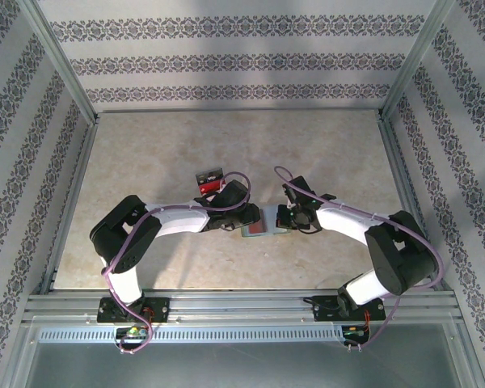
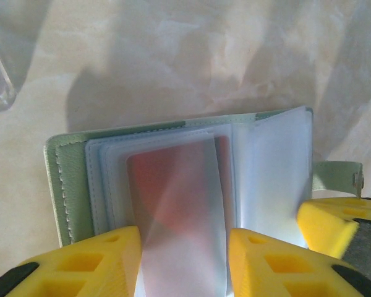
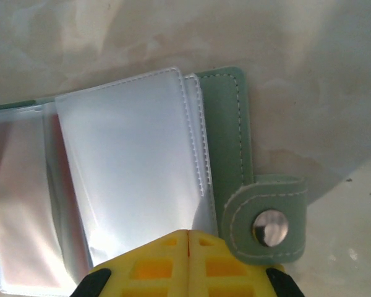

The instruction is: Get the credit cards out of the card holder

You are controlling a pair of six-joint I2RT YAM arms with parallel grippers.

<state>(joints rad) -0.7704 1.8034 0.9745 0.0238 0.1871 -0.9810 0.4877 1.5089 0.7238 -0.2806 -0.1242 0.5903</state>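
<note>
Left gripper [image 2: 184, 263]: jaws spread, one yellow finger [image 2: 105, 260] either side of a frosted sleeve [image 2: 191, 247]; contact with the sleeve edges could not be judged. A reddish credit card [image 2: 164, 185] showed through that sleeve. Right gripper [image 3: 188, 250]: fingers pressed together, tips at the lower edge of a clear sleeve [image 3: 130, 154] on the holder's other half; whether anything was pinched between them was not resolvable. The card holder [image 1: 265, 226] lay open and flat on the table [image 1: 226, 137], between the two grippers, near the table's front centre, with its sleeves fanned and its snap tab [image 3: 269, 226] lying out to one side. A clear tray [image 1: 210, 179] with red and black contents sat just behind the left arm's wrist. The table surface was beige and marbled, with metal rails along its edges. The enclosure walls were pale, with bands of dark ornamental pattern.
</note>
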